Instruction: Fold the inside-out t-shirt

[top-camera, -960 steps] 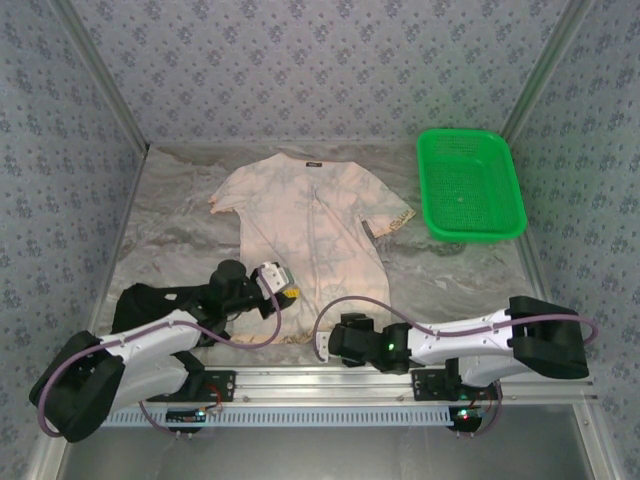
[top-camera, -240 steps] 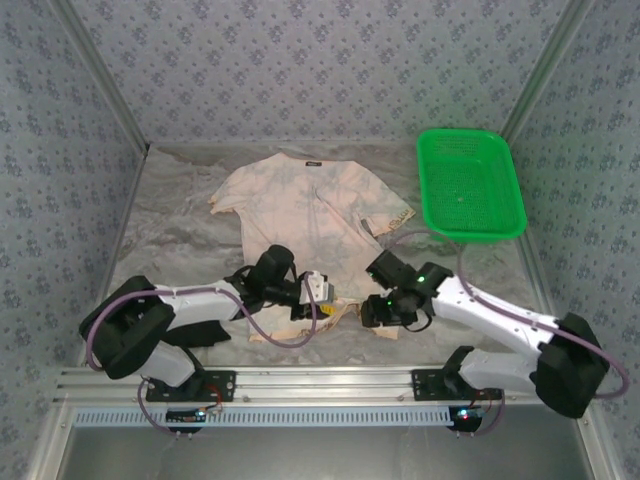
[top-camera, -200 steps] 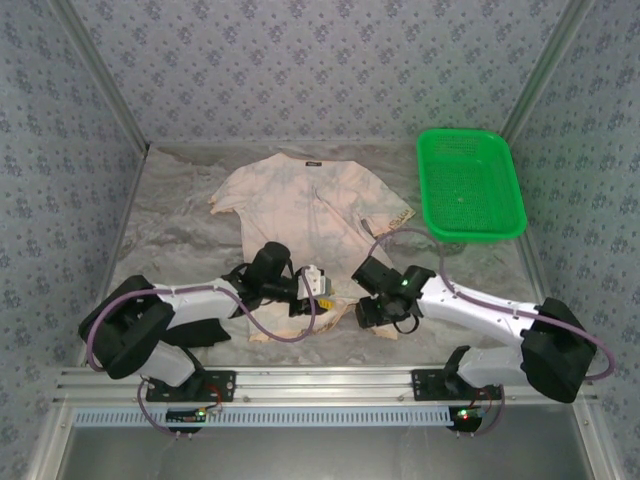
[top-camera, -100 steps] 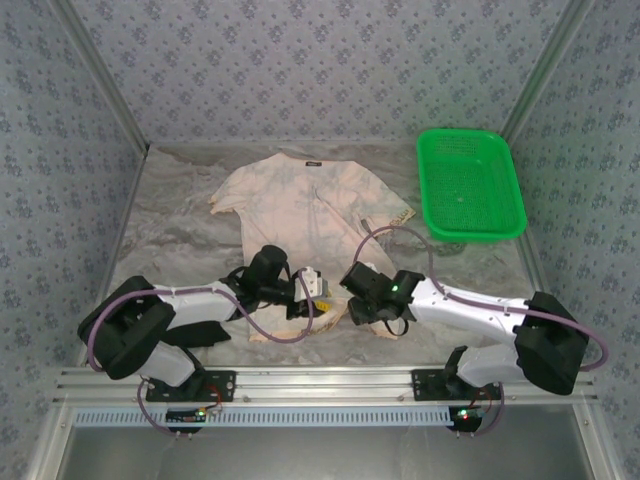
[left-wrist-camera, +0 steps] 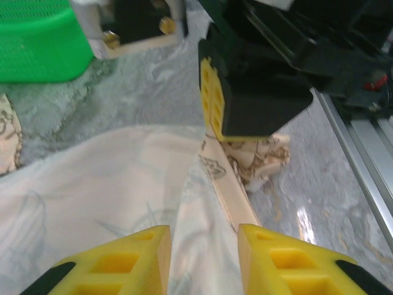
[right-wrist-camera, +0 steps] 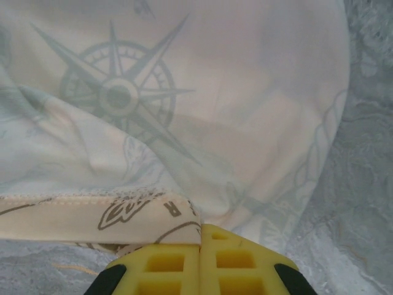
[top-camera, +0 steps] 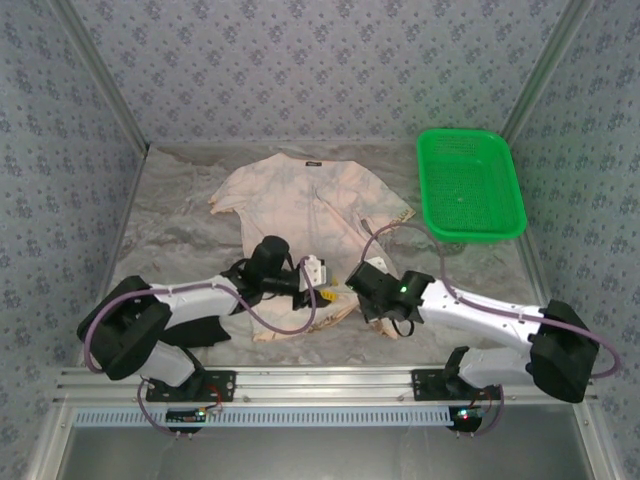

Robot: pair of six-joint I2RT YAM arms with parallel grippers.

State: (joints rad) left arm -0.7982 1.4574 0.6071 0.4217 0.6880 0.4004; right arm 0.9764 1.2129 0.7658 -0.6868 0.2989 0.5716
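Left gripper [top-camera: 320, 287] sat low over the near hem of the inside-out t-shirt [top-camera: 300, 205], jaws part-way apart and straddling a raised ridge of cloth. In its wrist view I could not see the pads biting, so I logged it as released. The shirt lay spread on the marbled table [top-camera: 170, 240], pale reverse up, neck label [top-camera: 313, 163] at the far end. Its bottom edge lay nearest the arm bases and was rumpled where the two tools met. Just beside the left tool, the right gripper [top-camera: 354, 285] was clenched, pads pressed together, with the printed hem band [right-wrist-camera: 92, 215] running into their tips. I judged it had the hem pinched. Green basket [top-camera: 470, 185] stood close beside the shirt at far right. Step in hand, as I read it: taking hold of the bottom hem for a first fold, none made yet. Next move called for the left jaws to close on that ridge, then both to lift together and carry the hem toward the collar.
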